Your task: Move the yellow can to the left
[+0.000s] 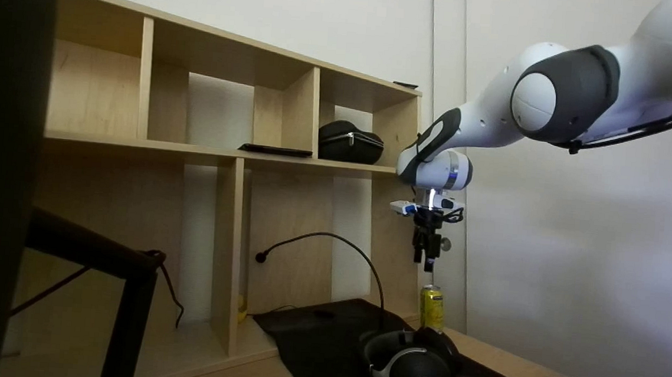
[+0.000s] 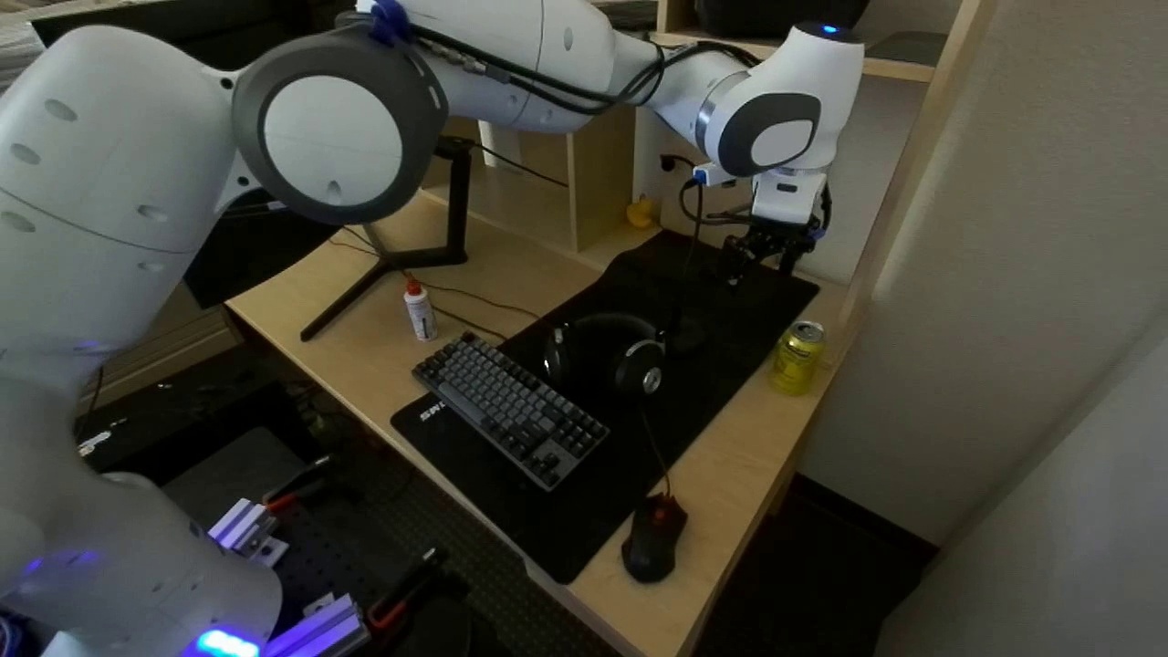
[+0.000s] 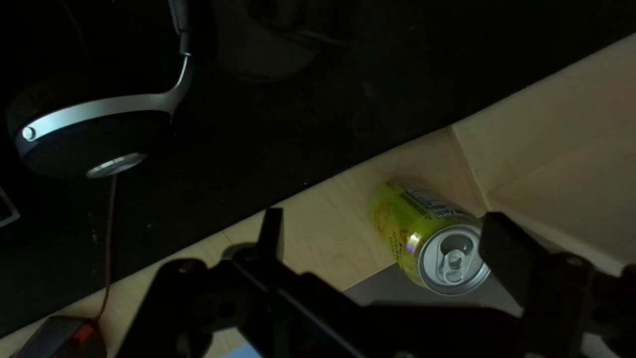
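The gripper (image 3: 381,233) is spread wide, its fingers (image 3: 509,258) well apart and empty. In an exterior view it hangs higher than the can (image 1: 432,310), clear of it. The can stands upright on the desk (image 2: 721,474), just beside the mat (image 2: 593,520) and near the shelf (image 1: 399,258).

1. Wrist view: dim; mat (image 3: 338,119) beyond jaws near black.
2. Fingers (image 3: 507,258): dark, blurred.
3. Yellow can (image 3: 425,233), seen between jaws: small glint.
4. Wall (image 1: 580,241) beside jaws, in an exterior view: pale, unevenly lit.
5. Robot base (image 2: 155,575), well apart from jaws, in an exterior view: blue glare.
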`<state>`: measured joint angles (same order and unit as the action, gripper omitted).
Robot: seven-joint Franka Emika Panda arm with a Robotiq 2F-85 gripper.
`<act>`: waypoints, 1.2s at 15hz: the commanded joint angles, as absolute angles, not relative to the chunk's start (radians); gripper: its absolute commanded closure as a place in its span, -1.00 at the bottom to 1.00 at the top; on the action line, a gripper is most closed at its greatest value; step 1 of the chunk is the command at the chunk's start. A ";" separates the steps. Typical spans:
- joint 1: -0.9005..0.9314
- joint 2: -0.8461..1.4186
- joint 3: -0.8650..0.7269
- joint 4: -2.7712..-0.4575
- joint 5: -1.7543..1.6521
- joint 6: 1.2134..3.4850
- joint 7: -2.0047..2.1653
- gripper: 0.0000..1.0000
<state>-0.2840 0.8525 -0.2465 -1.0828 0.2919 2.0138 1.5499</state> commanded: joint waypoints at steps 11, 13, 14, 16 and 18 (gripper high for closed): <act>-0.332 0.981 -0.263 -0.987 0.294 2.081 1.752 -1.00; -0.348 1.022 -0.258 -0.942 0.313 2.099 1.811 -1.00; -0.369 1.041 -0.234 -0.916 0.298 2.107 1.846 -1.00; -0.382 1.070 -0.230 -0.879 0.297 2.129 1.901 -1.00; -0.399 1.092 -0.218 -0.846 0.302 2.149 1.943 -1.00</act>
<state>-0.3582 1.0265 -0.2470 -0.9572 0.2919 2.1345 1.8869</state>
